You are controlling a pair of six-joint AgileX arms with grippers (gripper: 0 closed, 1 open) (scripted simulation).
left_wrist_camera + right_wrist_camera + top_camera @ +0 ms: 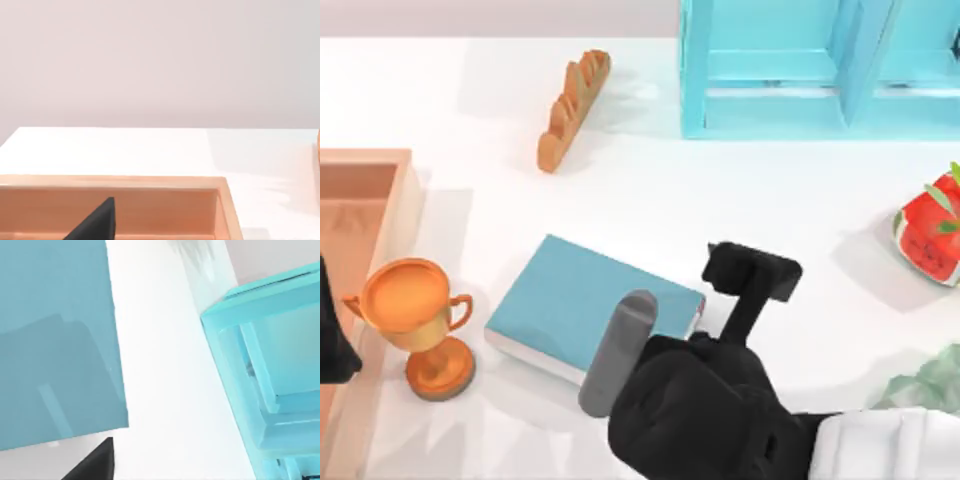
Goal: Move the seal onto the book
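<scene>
The right arm reaches in from the near edge of the tabletop [650,200], its black wrist and a grey cylindrical segment lying over the near right corner of the book [575,295]. The right tool [750,272] sits just off the book's right edge, above bare white surface. From above it reads as a dark block, and I cannot tell whether it is apart or together.

The book lies flat, left of the tabletop's centre and turned at an angle. Its teal-blue cover faces up and white page edges show along its near side. In the right wrist view the cover spreads wide and glossy beside a strip of white tabletop, with the light-blue shelf cabinet [260,365] beyond.

That cabinet [800,70] stands at the far right of the tabletop, well apart from the book. A loaf of bread [573,108] lies at the far side, left of the cabinet. An orange trophy [415,320] stands upright just beside the book's left end, not touching it. A shallow wooden tray [380,160] runs along the left edge. A red watermelon-like cube with green leaves [928,235] sits at the right edge, and a pale green object [930,385] lies nearer, in the right corner.

The left arm is parked at the left edge, with the left tool [95,222] over the wooden tray; whether it is apart or together I cannot tell.
</scene>
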